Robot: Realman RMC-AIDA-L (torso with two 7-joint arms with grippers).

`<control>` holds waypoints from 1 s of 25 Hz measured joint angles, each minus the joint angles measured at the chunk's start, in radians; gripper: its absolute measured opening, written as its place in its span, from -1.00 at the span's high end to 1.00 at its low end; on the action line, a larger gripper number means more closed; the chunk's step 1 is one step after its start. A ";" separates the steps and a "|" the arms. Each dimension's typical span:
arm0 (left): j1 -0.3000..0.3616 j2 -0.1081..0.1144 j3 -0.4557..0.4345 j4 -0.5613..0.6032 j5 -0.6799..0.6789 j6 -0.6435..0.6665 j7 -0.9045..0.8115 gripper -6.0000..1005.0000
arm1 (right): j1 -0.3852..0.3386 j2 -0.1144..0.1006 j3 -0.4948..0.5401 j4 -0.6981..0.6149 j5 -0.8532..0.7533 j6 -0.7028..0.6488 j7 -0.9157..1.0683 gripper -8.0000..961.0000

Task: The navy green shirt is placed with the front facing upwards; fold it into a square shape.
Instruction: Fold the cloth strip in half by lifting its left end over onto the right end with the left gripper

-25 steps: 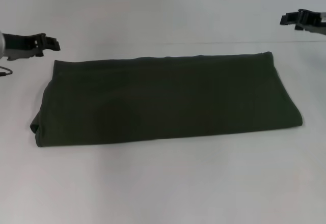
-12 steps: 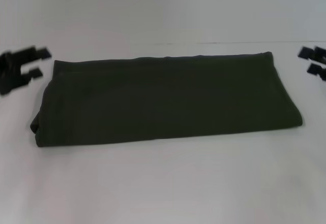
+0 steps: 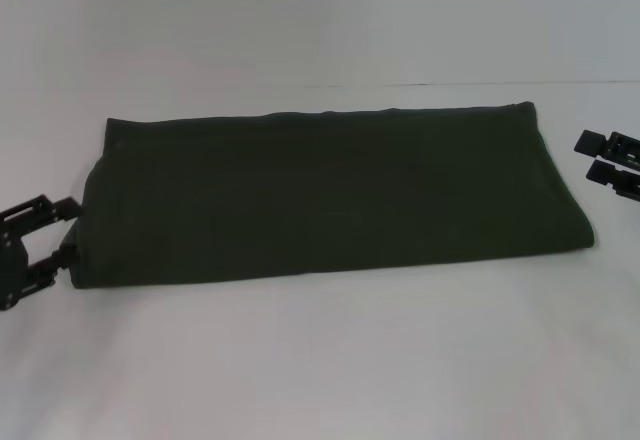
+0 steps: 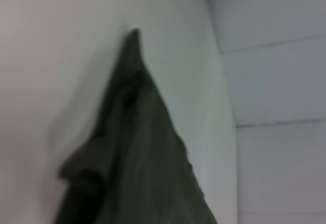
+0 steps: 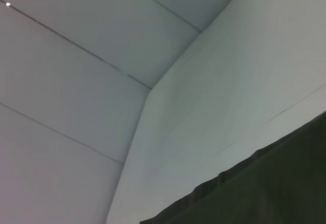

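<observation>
The navy green shirt (image 3: 320, 195) lies on the white table, folded into a long flat band running left to right; no lettering shows. My left gripper (image 3: 62, 228) is open at the shirt's near left corner, its fingers right at the cloth edge. My right gripper (image 3: 592, 155) is open and empty just off the shirt's right end, apart from it. The left wrist view shows the shirt's bunched corner (image 4: 132, 152). The right wrist view shows the shirt's edge (image 5: 265, 188) against the table.
The white table (image 3: 320, 360) extends in front of the shirt. A white wall with thin seams (image 5: 76, 71) stands behind the table's far edge (image 3: 420, 84).
Both grippers have drawn back from the upper corners of the view. The left one moved to the shirt's near left corner; the right one moved beside the right end. The shirt has not moved.
</observation>
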 joint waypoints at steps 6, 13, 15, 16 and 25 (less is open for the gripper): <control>0.013 -0.011 0.001 -0.027 0.041 -0.068 -0.075 -0.40 | 0.005 0.000 0.001 0.000 0.001 -0.014 -0.012 -0.68; 0.005 -0.013 0.004 -0.088 0.039 -0.137 -0.087 -0.40 | 0.008 -0.005 0.007 0.001 0.002 -0.004 -0.022 -0.68; 0.003 -0.017 0.001 -0.090 0.021 -0.138 -0.081 -0.40 | 0.009 -0.006 0.008 0.001 0.002 -0.003 -0.023 -0.68; 0.000 -0.018 0.000 -0.090 0.014 -0.139 -0.079 -0.40 | 0.010 -0.006 0.008 0.001 0.002 -0.002 -0.024 -0.68; -0.027 -0.014 0.031 -0.136 0.029 -0.266 -0.076 -0.40 | 0.010 -0.003 0.008 0.008 0.003 0.006 -0.026 -0.68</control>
